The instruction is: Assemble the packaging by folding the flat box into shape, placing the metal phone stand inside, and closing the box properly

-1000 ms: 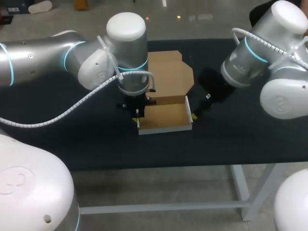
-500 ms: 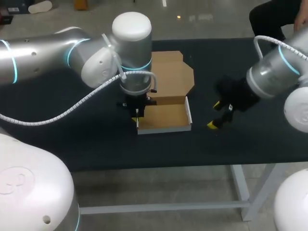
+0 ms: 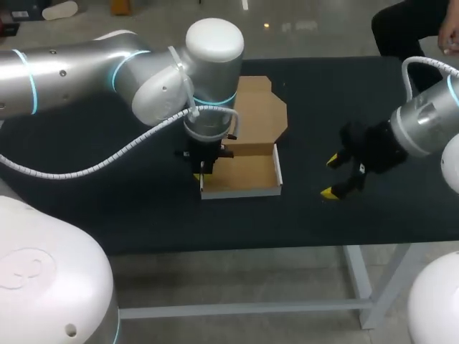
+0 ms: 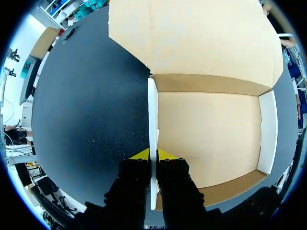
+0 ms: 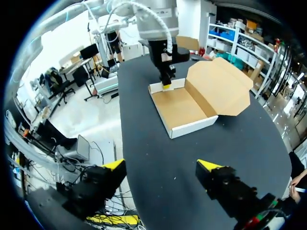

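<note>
Cardboard box (image 3: pixel 240 174) sits on the desk (image 3: pixel 107 215), lid (image 3: pixel 259 111) lying open behind it. My left end effector (image 4: pixel 153 155) is clenched on its left side wall (image 4: pixel 152 110). My right end effector (image 3: pixel 331 176) is released, well apart off the box's right.

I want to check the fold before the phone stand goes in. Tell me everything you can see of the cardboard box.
The box is cardboard, brown inside and white on its outer walls. It sits on the black table as a shallow open tray with upright walls and nothing in it. Its lid, with cut corners, is open and folded back behind the tray, joined along the back wall. The left gripper is shut on the left side wall, one finger on each face.
</note>
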`<state>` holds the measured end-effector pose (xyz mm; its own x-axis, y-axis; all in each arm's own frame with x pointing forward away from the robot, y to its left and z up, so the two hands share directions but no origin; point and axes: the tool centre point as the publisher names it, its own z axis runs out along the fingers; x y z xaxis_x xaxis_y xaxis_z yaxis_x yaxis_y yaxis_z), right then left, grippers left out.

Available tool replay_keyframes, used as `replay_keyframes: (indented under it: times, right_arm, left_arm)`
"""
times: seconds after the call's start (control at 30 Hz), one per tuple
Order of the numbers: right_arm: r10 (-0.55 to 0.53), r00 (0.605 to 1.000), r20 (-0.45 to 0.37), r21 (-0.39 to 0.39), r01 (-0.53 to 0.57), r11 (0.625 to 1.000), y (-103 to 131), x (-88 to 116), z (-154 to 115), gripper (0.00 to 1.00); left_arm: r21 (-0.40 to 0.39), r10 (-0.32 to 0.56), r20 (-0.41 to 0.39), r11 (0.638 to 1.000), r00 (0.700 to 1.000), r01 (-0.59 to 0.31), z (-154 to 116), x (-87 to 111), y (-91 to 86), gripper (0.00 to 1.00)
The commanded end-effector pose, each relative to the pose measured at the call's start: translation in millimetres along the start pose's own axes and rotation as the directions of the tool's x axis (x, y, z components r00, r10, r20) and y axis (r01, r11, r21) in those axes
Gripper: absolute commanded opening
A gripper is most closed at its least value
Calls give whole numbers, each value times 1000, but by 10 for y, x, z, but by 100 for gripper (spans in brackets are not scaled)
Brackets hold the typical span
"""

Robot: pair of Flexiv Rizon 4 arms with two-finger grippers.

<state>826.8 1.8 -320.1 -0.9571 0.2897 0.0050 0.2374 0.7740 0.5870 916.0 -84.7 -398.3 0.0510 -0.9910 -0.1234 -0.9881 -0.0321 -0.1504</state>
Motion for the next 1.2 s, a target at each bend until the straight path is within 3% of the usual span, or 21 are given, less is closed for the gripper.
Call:
replay_keyframes:
  times: [0.03,0.47,0.83,0.93,1.2]
  right_arm:
    - [-9,1000,-10,-14,9,1000,-21,35,-38,100]
    - [-32,999,-16,-16,32,999,-5,73,-45,100]
    - [-43,999,-21,-11,43,999,10,78,-35,100]
    - [-46,999,-22,-10,45,999,17,80,-33,100]
    - [-49,998,-26,-6,48,999,31,74,-24,100]
  left_arm:
    - [3,-2,85,1000,996,2,17,72,-22,0]
    - [17,-17,266,1000,964,13,120,9,-106,0]
    - [8,-11,330,1000,944,9,151,-63,-122,0]
    - [5,-14,318,1000,948,13,150,-85,-118,0]
    - [-21,-14,148,1000,989,17,96,-124,-64,0]
